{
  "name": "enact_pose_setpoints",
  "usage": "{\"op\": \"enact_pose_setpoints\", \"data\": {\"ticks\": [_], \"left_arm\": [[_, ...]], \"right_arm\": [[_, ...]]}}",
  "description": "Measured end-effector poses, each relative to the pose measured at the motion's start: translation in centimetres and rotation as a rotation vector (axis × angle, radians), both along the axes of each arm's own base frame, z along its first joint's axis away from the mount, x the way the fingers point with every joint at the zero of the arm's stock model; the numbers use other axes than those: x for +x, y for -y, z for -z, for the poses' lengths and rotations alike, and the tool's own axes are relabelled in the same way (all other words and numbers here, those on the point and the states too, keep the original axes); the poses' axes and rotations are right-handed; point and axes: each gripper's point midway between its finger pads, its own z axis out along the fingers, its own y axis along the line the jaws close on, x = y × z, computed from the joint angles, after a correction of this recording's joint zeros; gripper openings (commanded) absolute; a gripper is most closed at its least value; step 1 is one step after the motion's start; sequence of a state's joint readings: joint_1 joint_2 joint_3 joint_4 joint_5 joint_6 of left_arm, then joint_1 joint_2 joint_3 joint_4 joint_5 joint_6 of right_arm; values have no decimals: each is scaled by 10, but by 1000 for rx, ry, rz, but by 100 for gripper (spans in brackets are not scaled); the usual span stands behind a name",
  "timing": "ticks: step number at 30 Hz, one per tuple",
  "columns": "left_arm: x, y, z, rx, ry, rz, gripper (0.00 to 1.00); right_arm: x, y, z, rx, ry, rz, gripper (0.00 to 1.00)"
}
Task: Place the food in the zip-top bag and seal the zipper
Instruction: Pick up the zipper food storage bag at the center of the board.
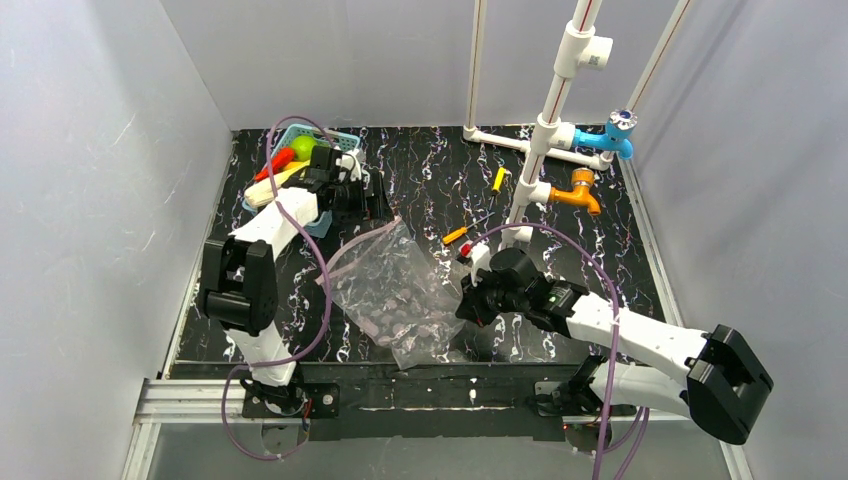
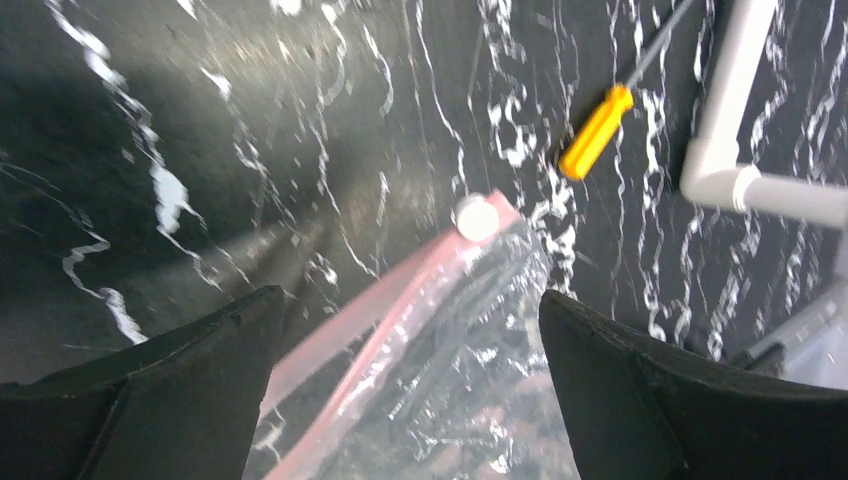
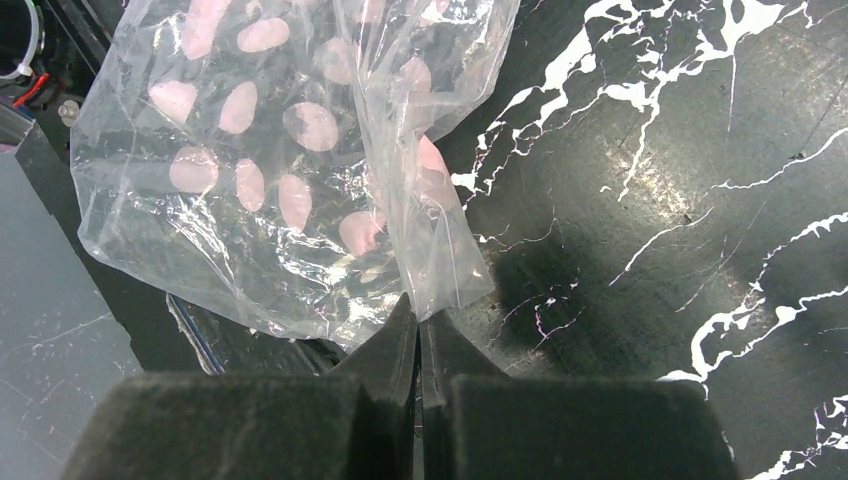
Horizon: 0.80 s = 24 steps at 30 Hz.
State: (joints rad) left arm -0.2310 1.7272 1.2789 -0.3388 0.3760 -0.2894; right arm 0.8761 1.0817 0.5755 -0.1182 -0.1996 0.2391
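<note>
Bag (image 3: 130, 200) edge sits clamped in right fingers (image 3: 385, 350); left fingers (image 2: 160, 400) spread above zipper (image 2: 400, 290).

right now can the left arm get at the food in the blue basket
Probably yes: the open left hand sits just beside the basket, facing away toward the bag, and the food lies uncovered.

Clear pink-spotted bag (image 1: 395, 295) crumpled at ctr — food (image 1: 285, 160) piled far-L corner.
</note>
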Motion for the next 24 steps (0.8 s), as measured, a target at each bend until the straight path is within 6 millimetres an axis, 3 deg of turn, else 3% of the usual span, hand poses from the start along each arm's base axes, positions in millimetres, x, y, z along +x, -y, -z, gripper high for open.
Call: {"op": "enact_pose_setpoints", "data": {"ticks": [3,6,14,24], "left_arm": [[-14,7,6,-38,-64,43,98],[-27,15,6,-87,-121,74,85],[-55,25,-3,-173,-170,137,63],[-65,17,4,-122,-186,162,81]], "right_arm": [[-1,-1,0,3,0,-7,1],[0,-2,2,2,-3,-9,1],[4,0,12,-44,-24,10,1],[12,-4,-4,-47,1,10,1]]}}
